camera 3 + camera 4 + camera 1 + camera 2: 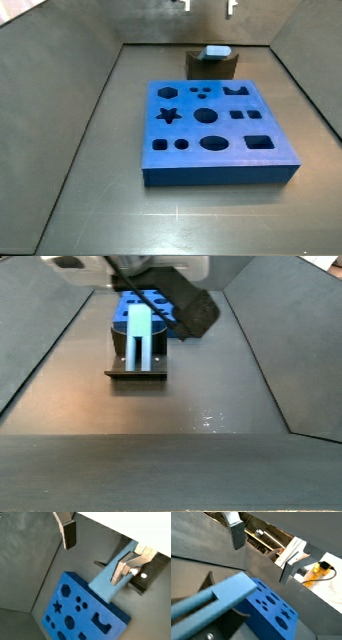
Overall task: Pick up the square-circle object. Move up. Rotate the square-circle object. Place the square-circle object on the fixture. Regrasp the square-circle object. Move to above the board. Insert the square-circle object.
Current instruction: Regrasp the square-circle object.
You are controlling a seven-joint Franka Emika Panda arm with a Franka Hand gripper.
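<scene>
Two silver fingers (pixel 67 534) of the gripper (pixel 95 551) hang spread and empty high above the fixture (pixel 137 582), where the square-circle object (pixel 110 582) rests in the notch, so in a wrist view a skewed regrasp could tip it, while in a side view the board (pixel 214 135) just before the fixture leaves the approach unobstructed.

We see a dark grey floor (pixel 94 200) enclosed by sloping dark grey walls (pixel 54 60), with seams where they meet the floor. In a side view the floor (pixel 201 406) shows faint glints of light. In a wrist view, beyond the wall's edge, lies a cluttered bright room with a black cable (pixel 323 571).
</scene>
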